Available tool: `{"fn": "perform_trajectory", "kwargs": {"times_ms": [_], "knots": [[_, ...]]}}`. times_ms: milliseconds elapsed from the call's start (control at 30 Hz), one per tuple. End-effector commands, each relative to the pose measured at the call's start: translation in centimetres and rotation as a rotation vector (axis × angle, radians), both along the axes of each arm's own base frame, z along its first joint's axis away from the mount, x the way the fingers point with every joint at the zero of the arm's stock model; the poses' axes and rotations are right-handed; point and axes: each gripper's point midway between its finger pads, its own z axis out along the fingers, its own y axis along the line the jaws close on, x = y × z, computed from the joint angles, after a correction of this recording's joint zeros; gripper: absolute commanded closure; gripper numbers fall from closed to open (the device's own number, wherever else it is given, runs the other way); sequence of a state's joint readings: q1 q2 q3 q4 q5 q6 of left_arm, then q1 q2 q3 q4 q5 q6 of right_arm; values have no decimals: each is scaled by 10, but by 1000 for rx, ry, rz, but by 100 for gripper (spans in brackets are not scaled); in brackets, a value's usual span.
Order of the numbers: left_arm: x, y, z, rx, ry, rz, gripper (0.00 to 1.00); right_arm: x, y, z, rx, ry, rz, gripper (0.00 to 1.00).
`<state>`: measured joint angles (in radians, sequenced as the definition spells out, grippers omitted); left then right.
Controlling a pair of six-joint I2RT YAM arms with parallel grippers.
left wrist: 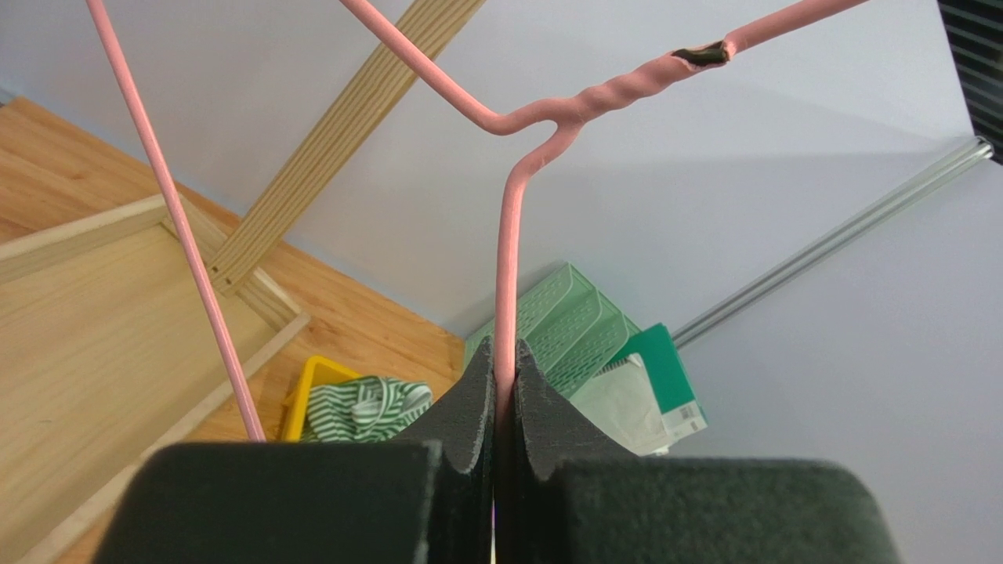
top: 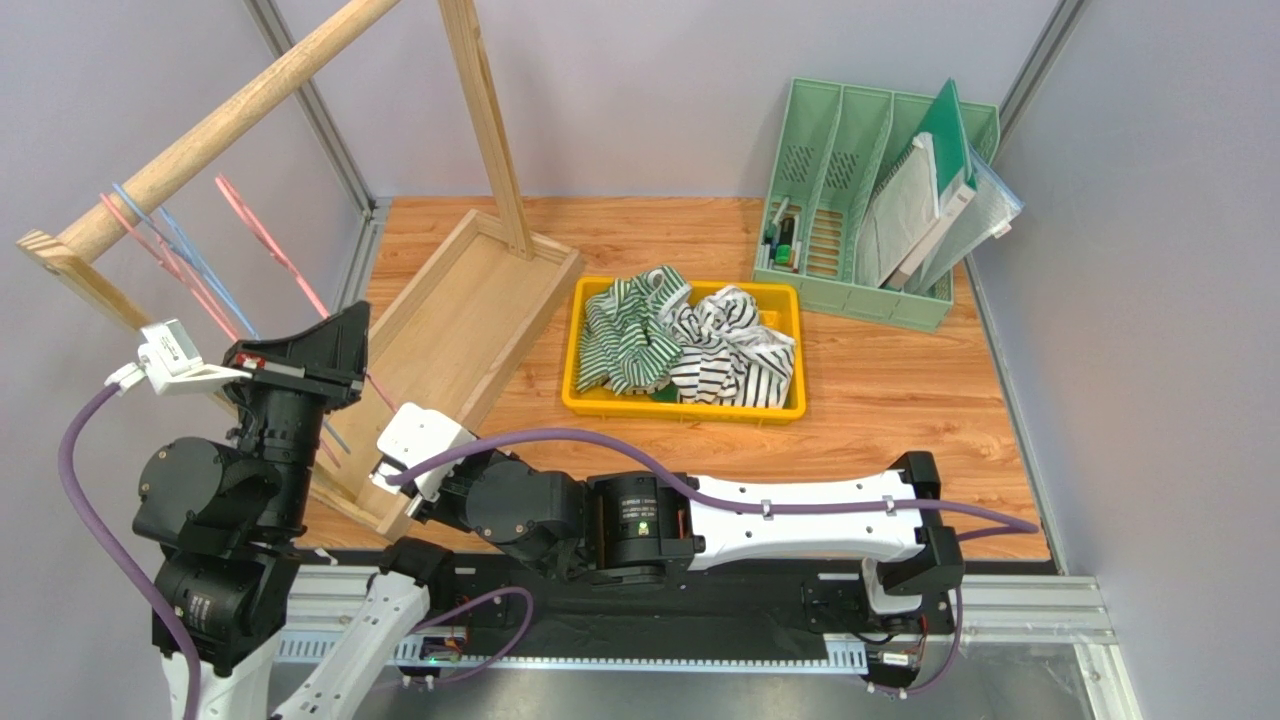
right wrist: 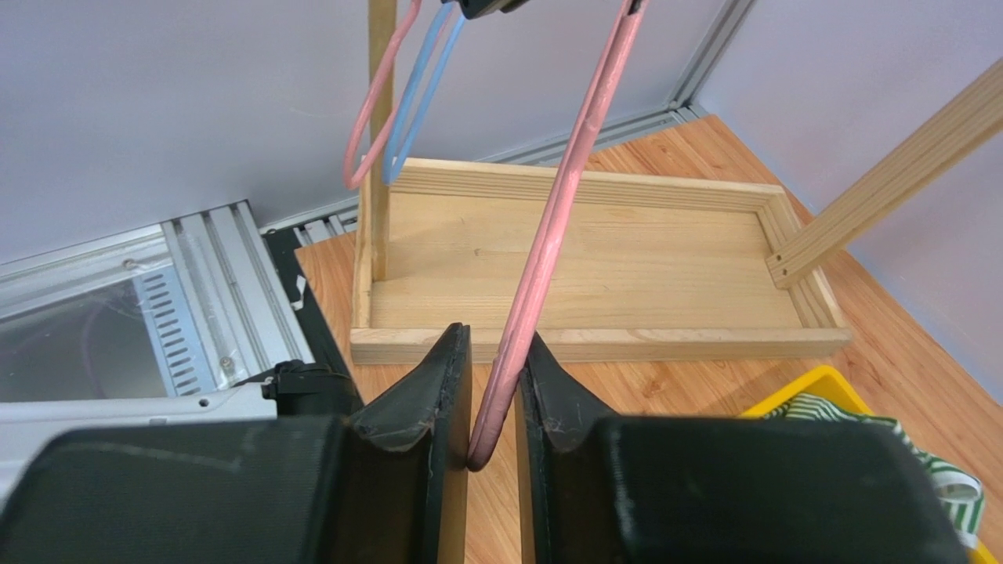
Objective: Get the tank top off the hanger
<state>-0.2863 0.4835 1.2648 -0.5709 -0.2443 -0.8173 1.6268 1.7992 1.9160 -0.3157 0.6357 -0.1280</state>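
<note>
My left gripper (left wrist: 506, 358) is shut on the neck of a pink wire hanger (left wrist: 509, 259), just below its twisted joint. In the top view that gripper (top: 323, 338) stands raised beside the wooden rack. The hanger's wire (right wrist: 553, 235) runs down to its lower corner, which sits between the fingers of my right gripper (right wrist: 495, 341), touching both pads. No cloth shows on the hanger. A green-and-white striped tank top (top: 631, 330) lies crumpled in the yellow bin (top: 684, 408), next to a black-and-white striped garment (top: 736, 353).
The wooden rack's tray base (top: 451, 323) sits left of the bin, and its rod (top: 196, 143) carries a blue hanger (right wrist: 418, 94) and another pink one (right wrist: 371, 129). A green file organizer (top: 857, 195) with folders stands at the back right.
</note>
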Motion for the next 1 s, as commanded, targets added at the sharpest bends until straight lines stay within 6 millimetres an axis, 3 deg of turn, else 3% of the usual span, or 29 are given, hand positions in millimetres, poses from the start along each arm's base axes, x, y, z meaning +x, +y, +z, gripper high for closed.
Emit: {"fn": "perform_trajectory", "kwargs": {"times_ms": [0,233,333,667,833,867,933,967], "knots": [[-4,-13,-11,39,23,-76,100,18,-15,41,129,-22,-121,100],[-7,-13,-11,38,-15,-80,56,22,-29,41,132,-18,-160,100],[-9,-13,-9,36,-34,-81,45,24,-34,40,130,-13,-179,100],[-10,-26,-9,67,-29,-148,35,30,-47,38,139,4,-231,100],[-20,-30,-6,114,-61,-187,24,34,-72,40,153,6,-248,100],[-25,-31,-5,124,-74,-196,23,37,-75,27,121,-6,-258,100],[-29,-37,-6,154,-92,-234,18,45,-91,32,143,-7,-291,100],[-33,-40,-6,163,-102,-252,18,48,-95,23,123,-8,-299,100]]}}
